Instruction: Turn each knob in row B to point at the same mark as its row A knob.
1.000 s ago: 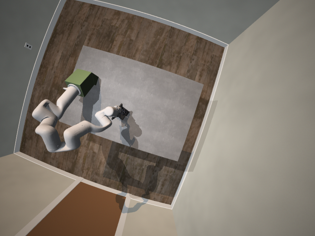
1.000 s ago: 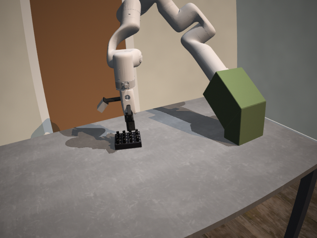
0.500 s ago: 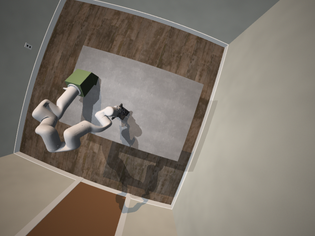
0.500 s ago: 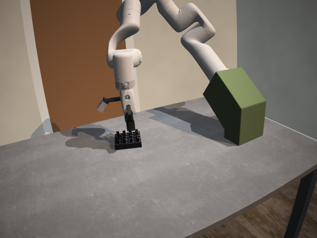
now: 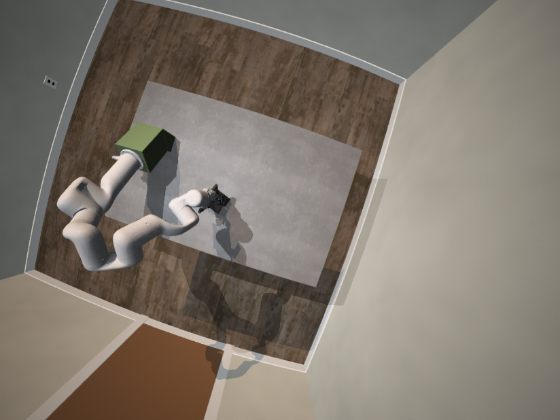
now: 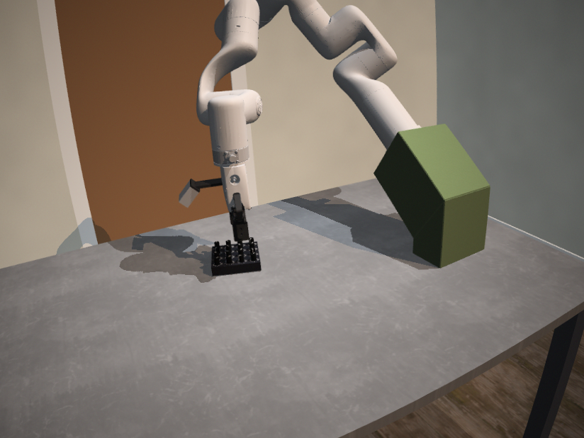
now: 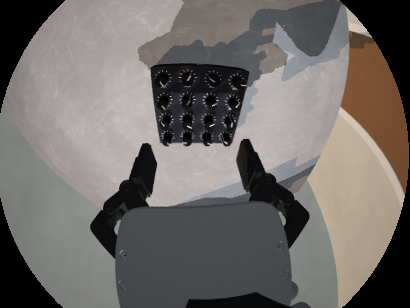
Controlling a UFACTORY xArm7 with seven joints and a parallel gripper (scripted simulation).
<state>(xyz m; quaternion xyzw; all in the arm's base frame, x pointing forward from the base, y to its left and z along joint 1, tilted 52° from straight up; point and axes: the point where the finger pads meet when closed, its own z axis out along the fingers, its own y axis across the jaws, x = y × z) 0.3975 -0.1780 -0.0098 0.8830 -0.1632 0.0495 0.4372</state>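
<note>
Jaws (image 5: 209, 199) (image 6: 239, 237) spread fully wide, grasping nothing; fingertips apart from knob box. Knob box (image 5: 220, 198) (image 6: 235, 266) (image 7: 199, 107) on grey surface (image 5: 271, 181) (image 6: 292, 329) (image 7: 90, 90), ahead of jaws in wrist view, well apart from green block (image 5: 141, 136) (image 6: 464, 226) under arm base.

From where I stand, I can make out no change between a second ago and now: nothing in the room visibly shifts, seen from above or from the side. The knobs (image 5: 221, 199) (image 6: 228, 251) (image 7: 188, 79) are too small in those two views for me to tell whether any white line turns even slightly. The close look from the wrist has no earlier counterpart, so I cannot compare it.
</note>
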